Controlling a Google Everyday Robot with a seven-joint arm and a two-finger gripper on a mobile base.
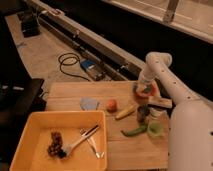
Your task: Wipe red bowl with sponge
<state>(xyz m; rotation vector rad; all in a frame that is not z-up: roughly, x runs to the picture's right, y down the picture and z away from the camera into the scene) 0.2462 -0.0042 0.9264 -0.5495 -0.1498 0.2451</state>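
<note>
Wooden table takes up the lower middle of the shot, with the robot's white arm coming in from the right and bending down to the far right corner. The gripper sits right at the red bowl, low over it or touching it. It's closed, but honestly can't tell whether it's holding something thin, since that end just blends into the bowl.

The red bowl is at the back right edge of the table. What looks like the sponge, a flat pale blue pad, is lying on the wood well apart from the bowl, over toward the left and just behind the yellow tray.

Between the two there's a small round orange-red fruit, then a yellow banana-ish thing lying at an angle. Just right of that is a dark can, with a green cup in front of it and a long green pepper beside the cup.

The tray is at the front left and holds a dark clump of what may be grapes, plus a couple of metal utensils crossed over each other.

Off the table, a black cable is coiled on the floor near a small blue box.
</note>
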